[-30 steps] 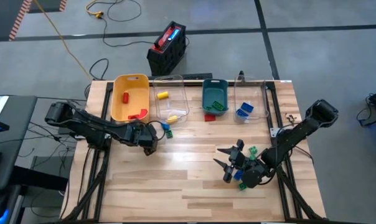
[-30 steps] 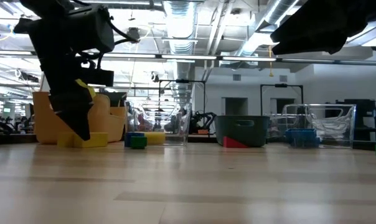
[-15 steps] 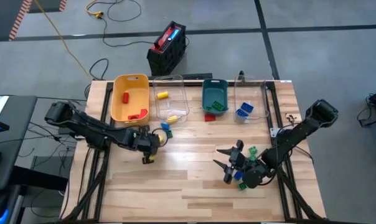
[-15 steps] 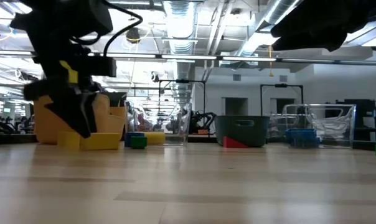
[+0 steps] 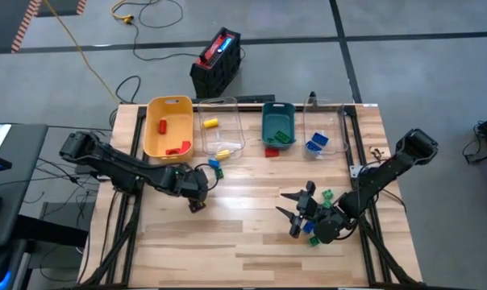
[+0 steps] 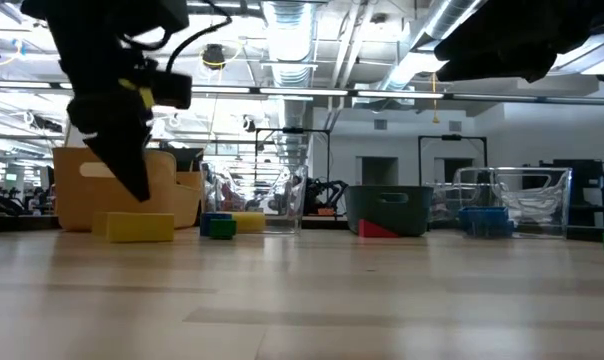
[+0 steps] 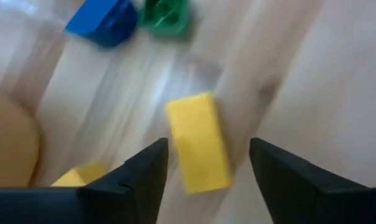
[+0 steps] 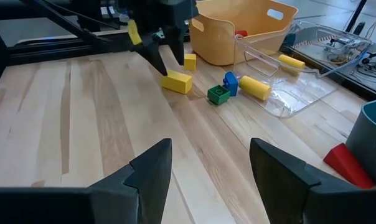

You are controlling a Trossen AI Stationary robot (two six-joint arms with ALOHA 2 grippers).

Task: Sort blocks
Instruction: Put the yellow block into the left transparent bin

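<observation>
- The left gripper hung with fingers parted just above a smooth rectangular yellow block on the wooden table; contact was unclear.
- A second yellow block was partly hidden behind it.
- The right gripper waited partly open, empty, at the right.

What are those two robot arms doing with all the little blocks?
They are sorting toy blocks into bins. The left gripper hangs open just above a yellow block lying on the table near the yellow bin. The right gripper waits open, holding nothing.
</observation>
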